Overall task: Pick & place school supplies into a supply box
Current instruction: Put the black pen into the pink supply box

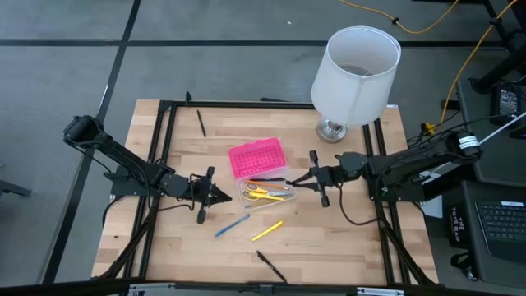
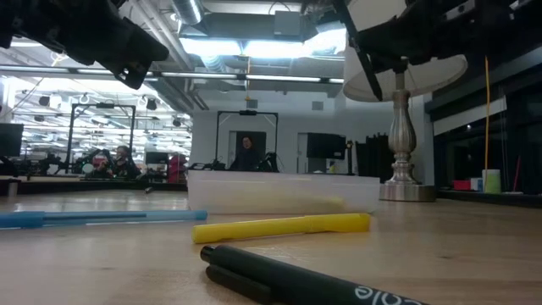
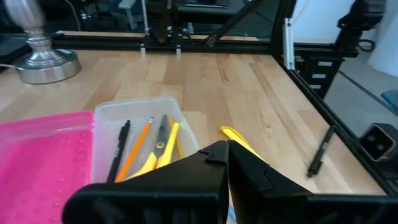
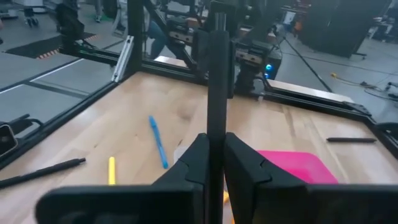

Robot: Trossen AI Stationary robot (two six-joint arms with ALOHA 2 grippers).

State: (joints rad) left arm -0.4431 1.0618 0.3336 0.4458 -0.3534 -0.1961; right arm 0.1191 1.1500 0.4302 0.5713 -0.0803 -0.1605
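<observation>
Pen (image 4: 217, 93), black and thin, is standing upright between the narrowed fingers of the right pincer (image 1: 306, 178), which is gripping it just right of frame centre in the high view. Directly left of that pincer, the supply box (image 1: 265, 191) is lying open on the counter (image 1: 345, 247), its clear base holding yellow-handled scissors (image 1: 261, 193) and pencils, its pink lid (image 1: 257, 158) lying above it. The left pincer (image 1: 220, 196) is hovering fully closed and empty, just left of the box. A blue pen (image 1: 232, 225) and yellow pen (image 1: 267, 230) are lying below the box.
</observation>
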